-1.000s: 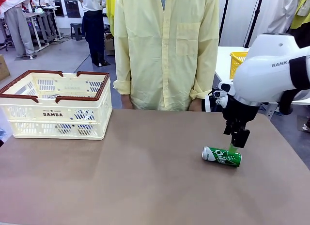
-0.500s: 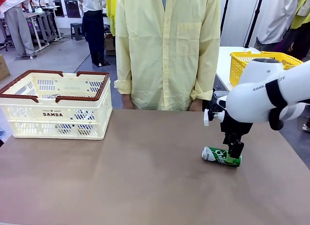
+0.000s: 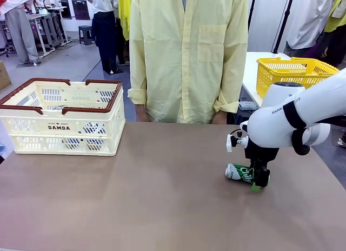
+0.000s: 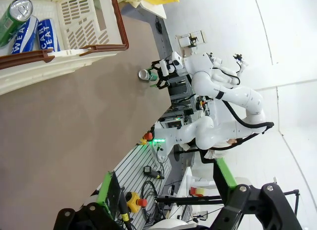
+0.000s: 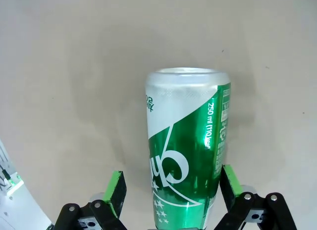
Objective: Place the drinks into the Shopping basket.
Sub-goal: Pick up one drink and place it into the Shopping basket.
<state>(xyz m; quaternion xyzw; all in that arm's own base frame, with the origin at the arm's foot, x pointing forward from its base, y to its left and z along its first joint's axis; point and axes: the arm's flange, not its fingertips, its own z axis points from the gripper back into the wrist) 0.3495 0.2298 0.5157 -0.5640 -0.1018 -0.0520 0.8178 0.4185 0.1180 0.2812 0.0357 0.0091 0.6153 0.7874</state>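
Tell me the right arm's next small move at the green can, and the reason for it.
Probably close the jaws. The right gripper stands open, its green pads on either side of the green can, which lies on its side on the table. The Shopping basket sits far to the left.

The cream-white Shopping basket [image 3: 64, 119] carries "DAMDA" in dark capitals on its near side, with a line of smaller print above it too fine to read. The green can [image 5: 187, 149] lying on the table reads "250 ml" along its side in white; a bracketed figure follows, unclear. Blue cans [image 4: 43, 35] inside the basket show white letters "CAR" and "EAT".
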